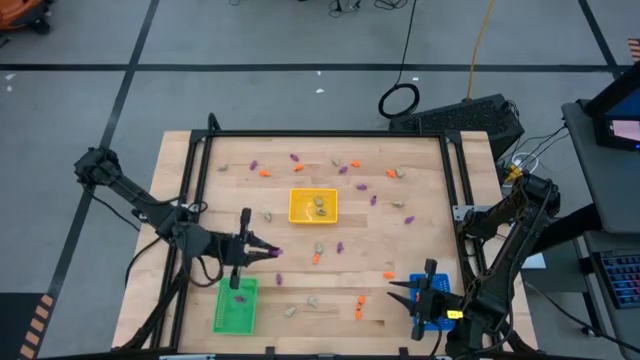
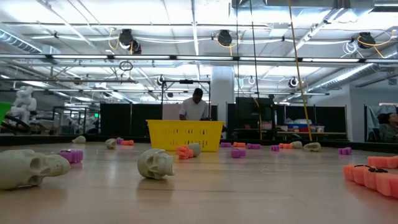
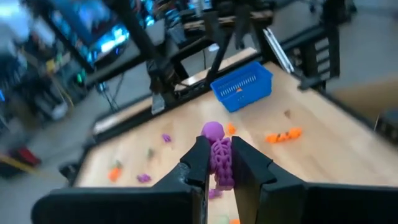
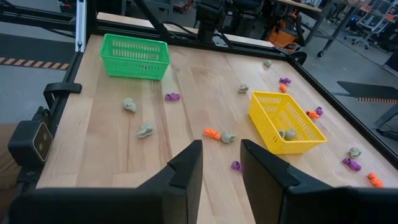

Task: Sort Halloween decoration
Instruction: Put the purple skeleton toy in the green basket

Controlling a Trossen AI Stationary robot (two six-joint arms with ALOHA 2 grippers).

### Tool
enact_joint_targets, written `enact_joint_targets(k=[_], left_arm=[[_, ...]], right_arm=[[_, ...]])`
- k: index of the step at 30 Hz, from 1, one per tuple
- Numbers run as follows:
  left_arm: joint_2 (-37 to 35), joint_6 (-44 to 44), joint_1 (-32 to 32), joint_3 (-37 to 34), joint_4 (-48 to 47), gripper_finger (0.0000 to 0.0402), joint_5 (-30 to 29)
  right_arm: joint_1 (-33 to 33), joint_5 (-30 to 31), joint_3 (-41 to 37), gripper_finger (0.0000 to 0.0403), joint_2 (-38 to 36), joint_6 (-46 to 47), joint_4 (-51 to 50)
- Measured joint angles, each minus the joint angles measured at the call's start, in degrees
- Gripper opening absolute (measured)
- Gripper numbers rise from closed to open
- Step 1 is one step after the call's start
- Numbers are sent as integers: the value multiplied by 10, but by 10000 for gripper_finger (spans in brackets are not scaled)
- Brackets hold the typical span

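Observation:
My left gripper (image 1: 268, 251) hovers above the table just past the green tray (image 1: 236, 304) and is shut on a purple skeleton trinket (image 3: 218, 157). My right gripper (image 4: 221, 163) is open over the near right part of the table, by the blue tray (image 1: 432, 301), and touches nothing. Orange, purple and beige-grey trinkets lie scattered on the wood, such as a purple one (image 4: 172, 96), an orange one (image 4: 212, 133) and a beige skull (image 2: 155, 163). The yellow tray (image 1: 313, 206) holds two beige pieces (image 4: 286, 134). Neither gripper shows in the low view. My left gripper pinches the purple skeleton between its two fingers by the ribbed body (image 3: 221, 163). The round head (image 3: 212, 130) sticks out past the fingertips. The trinket is lifted clear of the table.
The blue tray (image 3: 242, 84) holds one orange piece. Black rails frame the tabletop (image 1: 320, 135). More trinkets lie near the front edge between the green and blue trays (image 1: 358, 305). A person (image 2: 196, 106) stands in the room beyond the table.

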Motion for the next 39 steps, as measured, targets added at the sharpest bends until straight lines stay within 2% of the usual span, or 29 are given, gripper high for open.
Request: enact_joint_targets(k=[10, 15, 21, 39], left_arm=[[0, 336, 0, 0, 0, 41, 14], [0, 413, 0, 0, 0, 41, 14], [0, 386, 0, 0, 0, 41, 14], [0, 72, 0, 0, 0, 41, 14]], right_arm=[[0, 0, 0, 94, 0, 0, 0], [0, 0, 0, 94, 0, -1, 0], [0, 0, 0, 94, 0, -1, 0], [0, 0, 0, 94, 0, -2, 0]])
